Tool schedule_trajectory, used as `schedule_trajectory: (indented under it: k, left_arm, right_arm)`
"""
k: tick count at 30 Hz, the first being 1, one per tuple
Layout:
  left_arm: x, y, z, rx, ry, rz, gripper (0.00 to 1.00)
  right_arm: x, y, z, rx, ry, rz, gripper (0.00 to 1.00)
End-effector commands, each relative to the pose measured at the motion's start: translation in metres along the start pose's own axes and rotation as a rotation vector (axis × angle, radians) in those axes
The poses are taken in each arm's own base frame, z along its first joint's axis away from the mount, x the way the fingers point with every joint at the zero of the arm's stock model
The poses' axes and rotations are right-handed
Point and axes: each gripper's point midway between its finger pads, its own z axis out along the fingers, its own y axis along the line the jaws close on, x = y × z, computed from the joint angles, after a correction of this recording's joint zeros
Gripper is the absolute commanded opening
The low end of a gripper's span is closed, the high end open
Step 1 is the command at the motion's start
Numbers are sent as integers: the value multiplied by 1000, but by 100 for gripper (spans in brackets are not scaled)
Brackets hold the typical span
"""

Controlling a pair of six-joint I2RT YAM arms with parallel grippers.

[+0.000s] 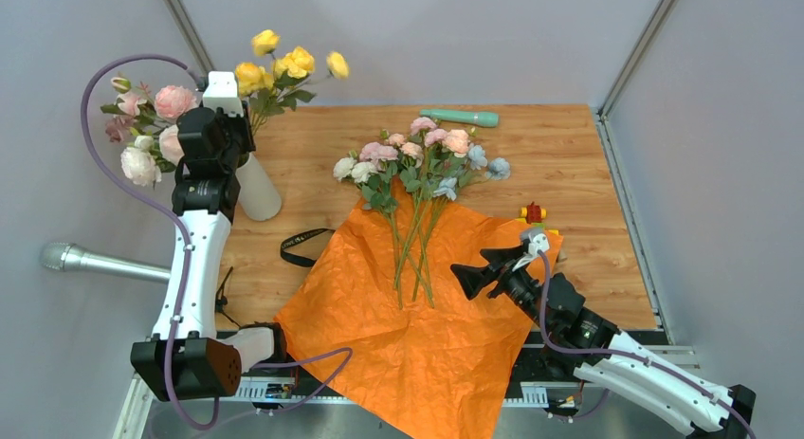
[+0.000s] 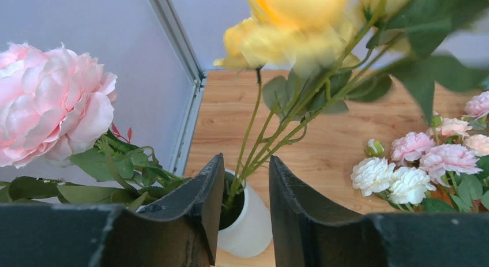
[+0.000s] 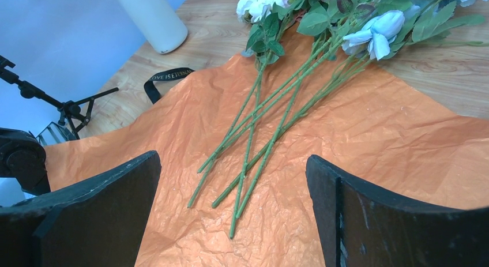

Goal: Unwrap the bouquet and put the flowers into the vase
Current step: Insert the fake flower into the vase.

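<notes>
left gripper (image 2: pixel 245 163) raised, jaws slightly parted; right gripper (image 3: pixel 233 160) low, jaws wide

Yellow blooms (image 2: pixel 294 22) blurred, paper (image 1: pixel 417 354) cut off below

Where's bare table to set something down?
Bare wood between the vase and the flowers, and right of the flowers up to the right edge of the table. Crowded: the orange paper mid-table, stems on it; toy blocks by its right corner.

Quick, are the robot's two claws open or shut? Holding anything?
Left gripper: partly open, holding nothing.
Right gripper: wide open, holding nothing, over the crinkled orange paper sheet.
</notes>
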Motion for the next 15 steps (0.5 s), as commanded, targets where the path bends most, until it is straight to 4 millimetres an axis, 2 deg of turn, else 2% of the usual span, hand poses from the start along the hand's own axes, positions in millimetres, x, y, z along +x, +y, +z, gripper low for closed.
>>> schedule_trajectory:
  k: [1, 12, 15]
  left_arm:
    - [-25, 3, -9, 0, -86, -33, 43]
    - [-30, -13, -14, 83, -104, -64, 63]
    - [-36, -19, -17, 123, -120, -67, 73]
  right_arm:
    - [-5, 8, 2, -31, -26, 25, 98]
    - [-4, 9, 4, -34, -18, 23, 98]
    - [-2, 9, 4, -34, -12, 23, 98]
